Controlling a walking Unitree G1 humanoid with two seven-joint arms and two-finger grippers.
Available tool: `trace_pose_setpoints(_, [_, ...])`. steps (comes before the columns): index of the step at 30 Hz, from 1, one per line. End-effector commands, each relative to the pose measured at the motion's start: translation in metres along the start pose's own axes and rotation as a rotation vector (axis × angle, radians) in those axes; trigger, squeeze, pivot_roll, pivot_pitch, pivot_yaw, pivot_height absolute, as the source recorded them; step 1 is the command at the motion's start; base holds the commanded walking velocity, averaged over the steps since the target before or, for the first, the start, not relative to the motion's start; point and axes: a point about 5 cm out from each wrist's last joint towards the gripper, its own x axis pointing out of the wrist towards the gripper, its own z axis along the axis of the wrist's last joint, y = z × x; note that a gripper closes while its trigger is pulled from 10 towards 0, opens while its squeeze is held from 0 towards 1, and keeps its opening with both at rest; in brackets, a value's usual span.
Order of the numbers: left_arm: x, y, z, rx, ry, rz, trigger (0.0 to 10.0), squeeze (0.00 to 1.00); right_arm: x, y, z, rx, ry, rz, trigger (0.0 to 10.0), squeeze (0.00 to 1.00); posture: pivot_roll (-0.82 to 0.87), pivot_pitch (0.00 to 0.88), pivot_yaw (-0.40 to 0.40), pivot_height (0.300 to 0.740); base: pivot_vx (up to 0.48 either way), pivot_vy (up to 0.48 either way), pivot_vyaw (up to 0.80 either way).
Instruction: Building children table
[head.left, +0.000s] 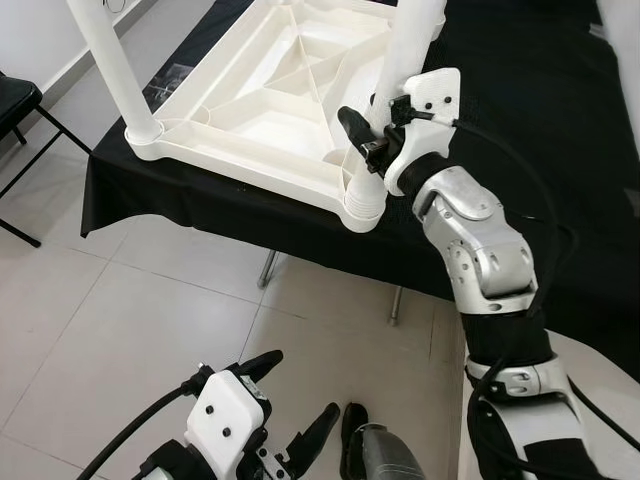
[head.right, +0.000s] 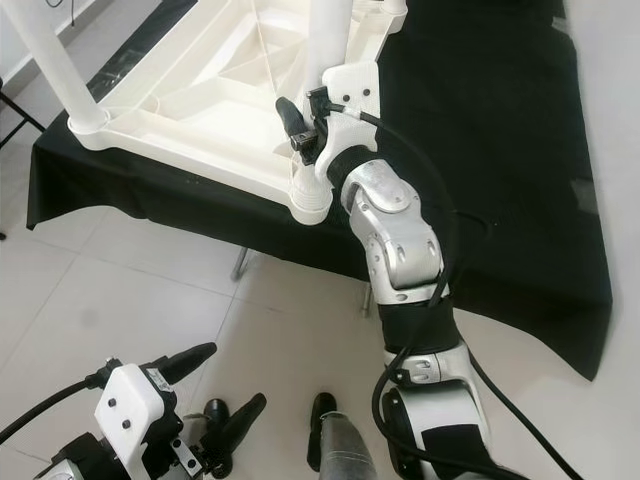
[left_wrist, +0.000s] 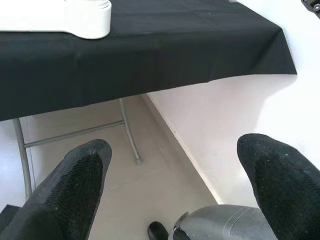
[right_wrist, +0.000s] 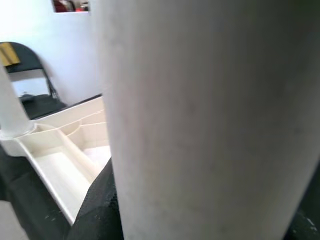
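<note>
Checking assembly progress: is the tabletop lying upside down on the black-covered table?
Yes, the white tabletop lies with its ribbed underside up, legs pointing upward, and the right pincer grips the near leg.

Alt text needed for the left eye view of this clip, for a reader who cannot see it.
The right claw grips a white table leg standing in the near corner of an upturned white plastic tabletop, which lies on a black-draped table. Another leg stands in the near-left corner. The left claw hangs open low over the tiled floor.
</note>
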Motion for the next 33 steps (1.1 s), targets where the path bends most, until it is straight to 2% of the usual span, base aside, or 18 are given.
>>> trace_pose_setpoints(1, [-0.001, 0.0, -0.005, -0.001, 0.017, 0.011, 10.0, 0.0, -0.008, -0.013, -0.04, 0.017, 0.192, -0.097, 10.0, 0.0, 0.05, 0.339, -0.067, 0.74, 0.0, 0.0, 0.0])
trace_pose_setpoints(3, [-0.001, 0.001, -0.006, 0.002, 0.017, 0.013, 10.0, 0.0, -0.01, -0.012, -0.042, 0.041, 0.194, -0.165, 10.0, 0.0, 0.04, 0.337, -0.066, 0.74, 0.0, 0.0, 0.0])
trace_pose_setpoints(6, [0.0, 0.001, -0.006, 0.005, 0.016, 0.014, 10.0, 0.0, -0.014, -0.007, -0.043, 0.059, 0.197, -0.199, 10.0, 0.0, 0.04, 0.336, -0.065, 0.74, 0.0, 0.0, 0.0])
trace_pose_setpoints(12, [0.001, 0.003, -0.007, 0.01, 0.013, 0.017, 10.0, 0.0, -0.016, 0.004, -0.046, 0.095, 0.2, -0.211, 10.0, 0.0, 0.04, 0.332, -0.063, 0.74, 0.0, 0.0, 0.0])
trace_pose_setpoints(25, [0.005, 0.009, -0.008, 0.032, 0.004, 0.05, 10.0, 0.0, -0.014, 0.008, -0.039, 0.112, 0.159, -0.224, 10.0, 0.0, 0.04, 0.311, -0.068, 0.74, 0.0, 0.0, 0.0])
trace_pose_setpoints(28, [0.004, 0.016, -0.008, 0.042, 0.006, 0.111, 10.0, 0.0, -0.014, 0.01, -0.036, 0.124, 0.113, -0.193, 10.0, 0.0, 0.04, 0.301, -0.068, 0.74, 0.0, 0.0, 0.0])
trace_pose_setpoints(30, [0.004, 0.02, -0.007, 0.049, 0.008, 0.144, 10.0, 0.0, -0.015, 0.012, -0.034, 0.115, 0.084, -0.15, 10.0, 0.0, 0.04, 0.299, -0.067, 0.74, 0.0, 0.0, 0.0])
trace_pose_setpoints(32, [0.004, 0.029, -0.006, 0.072, 0.008, 0.209, 10.0, 0.0, -0.02, 0.016, -0.031, 0.092, 0.024, -0.054, 10.0, 0.0, 0.05, 0.293, -0.067, 0.74, 0.0, 0.0, 0.0])
trace_pose_setpoints(33, [0.004, 0.029, -0.006, 0.072, 0.008, 0.209, 10.0, 0.0, -0.02, 0.016, -0.031, 0.092, 0.024, -0.054, 10.0, 0.0, 0.05, 0.293, -0.067, 0.74, 0.0, 0.0, 0.0])
